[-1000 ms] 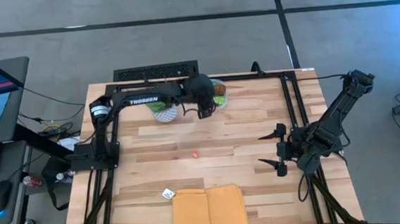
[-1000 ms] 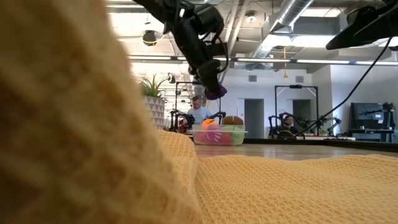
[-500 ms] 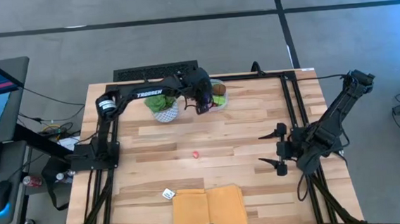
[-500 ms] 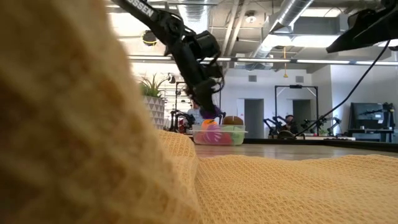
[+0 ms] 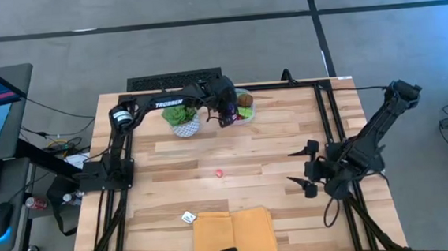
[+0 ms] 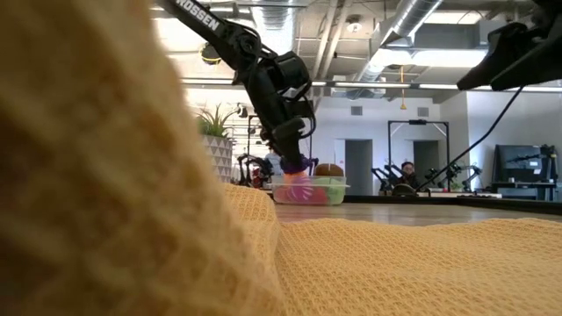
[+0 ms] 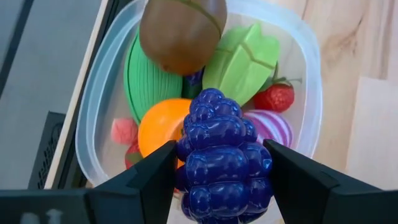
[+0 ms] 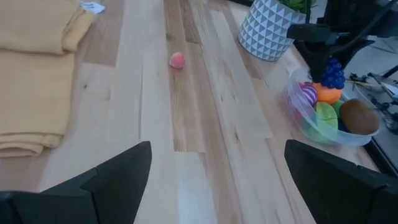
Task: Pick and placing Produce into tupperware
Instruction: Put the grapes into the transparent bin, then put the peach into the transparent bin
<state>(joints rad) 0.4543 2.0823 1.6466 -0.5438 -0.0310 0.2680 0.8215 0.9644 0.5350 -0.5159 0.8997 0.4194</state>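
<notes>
The clear tupperware stands at the table's far edge, near the middle. It holds several toy produce pieces: a brown kiwi, green pieces, an orange and a strawberry. My left gripper is over its near-left rim, shut on a purple grape bunch. A small pink piece lies alone on the wood at mid-table. My right gripper waits open near the table's right side with nothing between its fingers. My left gripper pinches the grape bunch by its two opposite sides between its two fingers. The fingers slant down from the table's near-left side. The bunch sits low over the orange at about the height of the tupperware's rim; whether it touches the produce below, I cannot tell.
A leafy plant in a white patterned pot stands just left of the tupperware. A folded yellow cloth lies at the near edge with a small white tag beside it. Bare wood lies between them.
My left gripper has come down with the grape bunch, from well above the tupperware to the level of its rim, staying shut on the bunch.
</notes>
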